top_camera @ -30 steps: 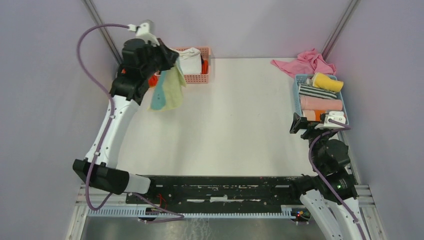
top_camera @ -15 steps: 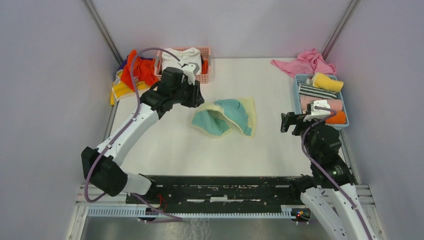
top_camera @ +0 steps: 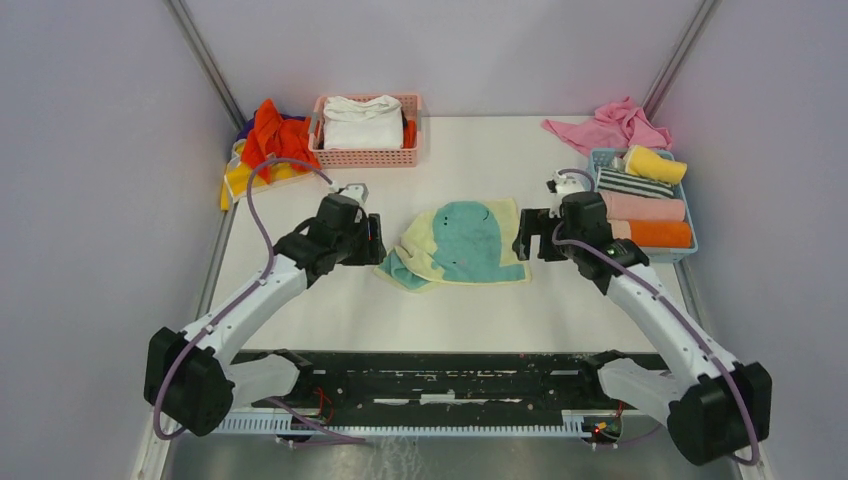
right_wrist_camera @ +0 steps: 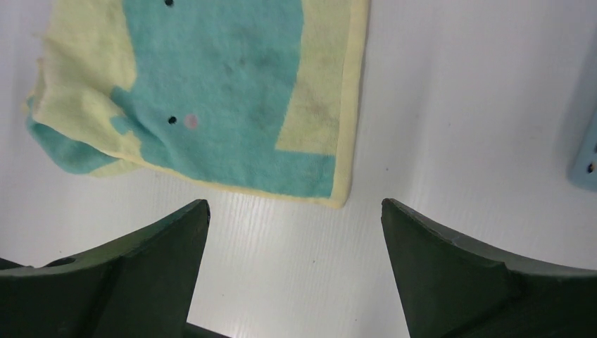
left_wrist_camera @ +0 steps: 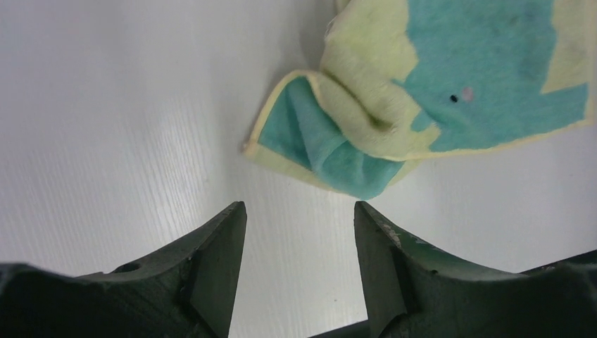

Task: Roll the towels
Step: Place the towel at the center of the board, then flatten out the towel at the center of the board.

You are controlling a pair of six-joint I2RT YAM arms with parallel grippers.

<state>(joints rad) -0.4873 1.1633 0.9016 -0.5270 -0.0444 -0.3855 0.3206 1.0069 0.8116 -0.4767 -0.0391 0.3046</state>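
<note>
Two claws flank one towel, and neither holds it. Far behind the left claw, by the table's far left corner, lies a loose pile of orange, yellow and purple cloths, which I take to be the stock waiting its turn. Right of the pile, a pink basket holds a folded white cloth.

Your left claw sits low over the table, jaws parted, with only bare table between them. Just ahead of it and to its right lies the towel, pale yellow with a teal patch, spread mostly flat. Its left corner is bunched and folded over, teal side up. That lump is the part nearest this claw, so I judge you should smooth it out here before any rolling.

Your right claw stands with its jaws spread wide and empty, just off the towel's right edge. In its wrist view the flat corner lies just ahead of the fingertips, a clean edge to pinch.

Right of that claw, a blue tray holds finished rolls: yellow, striped, pink and orange, packed side by side. This towel probably ends up there too. Behind the tray lies a crumpled pink cloth.
</note>
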